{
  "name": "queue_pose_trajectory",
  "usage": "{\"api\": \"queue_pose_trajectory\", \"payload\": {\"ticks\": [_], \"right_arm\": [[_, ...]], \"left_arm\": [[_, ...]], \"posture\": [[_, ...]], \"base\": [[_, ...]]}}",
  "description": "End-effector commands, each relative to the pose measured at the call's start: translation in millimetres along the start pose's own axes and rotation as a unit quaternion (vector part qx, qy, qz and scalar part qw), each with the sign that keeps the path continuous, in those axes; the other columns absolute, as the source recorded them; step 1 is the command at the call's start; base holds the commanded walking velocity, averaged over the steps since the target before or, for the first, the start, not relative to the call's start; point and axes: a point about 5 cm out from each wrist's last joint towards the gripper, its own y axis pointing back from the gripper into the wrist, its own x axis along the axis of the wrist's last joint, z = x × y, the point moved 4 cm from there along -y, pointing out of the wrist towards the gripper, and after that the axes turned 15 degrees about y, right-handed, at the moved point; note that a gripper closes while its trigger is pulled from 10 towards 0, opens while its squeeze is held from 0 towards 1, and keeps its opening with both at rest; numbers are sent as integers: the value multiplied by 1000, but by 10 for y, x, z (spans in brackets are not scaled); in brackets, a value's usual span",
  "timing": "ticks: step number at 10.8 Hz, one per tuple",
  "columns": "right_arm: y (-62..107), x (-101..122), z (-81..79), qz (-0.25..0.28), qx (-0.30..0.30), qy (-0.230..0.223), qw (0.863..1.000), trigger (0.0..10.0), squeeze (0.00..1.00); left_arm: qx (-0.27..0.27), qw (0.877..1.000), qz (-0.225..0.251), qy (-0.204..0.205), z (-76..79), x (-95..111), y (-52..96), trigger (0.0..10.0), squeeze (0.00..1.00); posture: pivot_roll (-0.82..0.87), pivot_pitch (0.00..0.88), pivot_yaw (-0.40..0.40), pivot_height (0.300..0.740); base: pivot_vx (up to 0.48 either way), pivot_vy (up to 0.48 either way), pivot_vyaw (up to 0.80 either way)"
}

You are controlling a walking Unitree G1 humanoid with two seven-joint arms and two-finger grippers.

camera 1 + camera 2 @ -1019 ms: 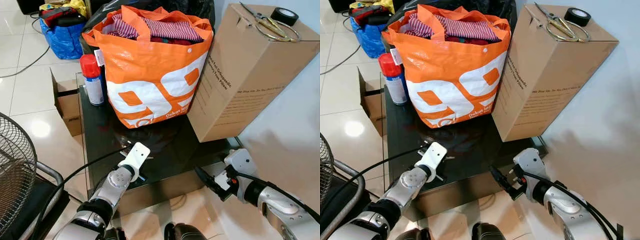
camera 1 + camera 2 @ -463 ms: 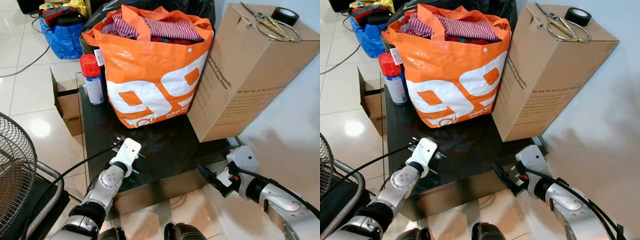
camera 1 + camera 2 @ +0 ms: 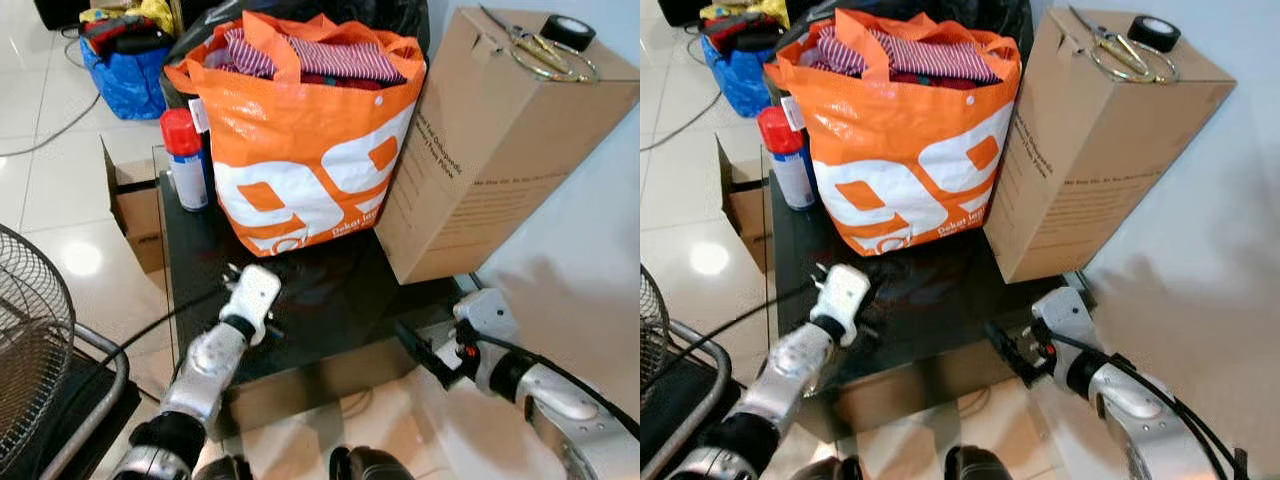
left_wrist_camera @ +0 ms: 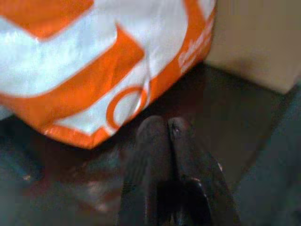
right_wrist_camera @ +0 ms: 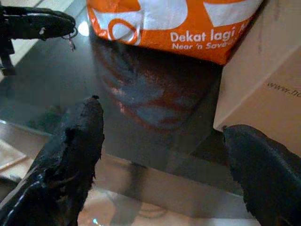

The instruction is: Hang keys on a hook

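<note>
Keys [image 5: 71, 41], tiny and blurry, are dangling from the left gripper [image 4: 168, 126], fingers pinching closed on them, over the black glass table [image 3: 330, 300] near the orange bag [image 3: 300, 150]. The right gripper [image 5: 160, 117] is hovering spread wide at the table's front edge.

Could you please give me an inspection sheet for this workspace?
Surface: dark glass table, glossy, reflecting the bag.
Job's things: no hook seen; a small metal bit dangles at the left gripper's tips, too small to identify.
Clutter: orange shopping bag full of clothes; cardboard box with scissors and tape roll on top; spray can.
Grippers: left gripper shut, low over the table before the bag; right gripper open at the table's front edge.
Cables: black cable along the left arm; another cable on the floor.
Surroundings: fan grille, blue bag, small carton, tiled floor.
</note>
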Motion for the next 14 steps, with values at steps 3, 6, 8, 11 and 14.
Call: {"api": "queue_pose_trajectory", "payload": {"ticks": [3, 6, 8, 11, 14], "right_arm": [[-13, -16, 102, 9, -30, -34, 999, 10000, 0], [-93, 19, 151, 24, -44, -51, 997, 10000, 0], [-135, 51, 167, 38, -59, -66, 995, 10000, 0], [-93, 33, 124, 36, -112, -77, 990, 10000, 0], [15, -65, 270, 19, -210, -113, 971, 10000, 0]], "left_arm": [[-50, 999, -8, -8, -85, 186, 92, 0, 0], [-73, 995, 25, 60, -113, 570, 69, 0, 0], [-168, 978, 21, 121, -44, 838, 151, 0, 0], [-356, 911, -9, 206, 91, 1308, 493, 0, 0], [-446, 851, 7, 276, 121, 1695, 768, 0, 0]], "posture": [[-228, 48, -87, 740], [-197, 11, -69, 740], [-173, 0, -47, 740], [-147, 0, -1, 740], [-128, 0, 32, 740]], "base": [[0, 0, 0], [0, 0, 0], [0, 0, 0], [0, 0, 0], [0, 0, 0]]}}
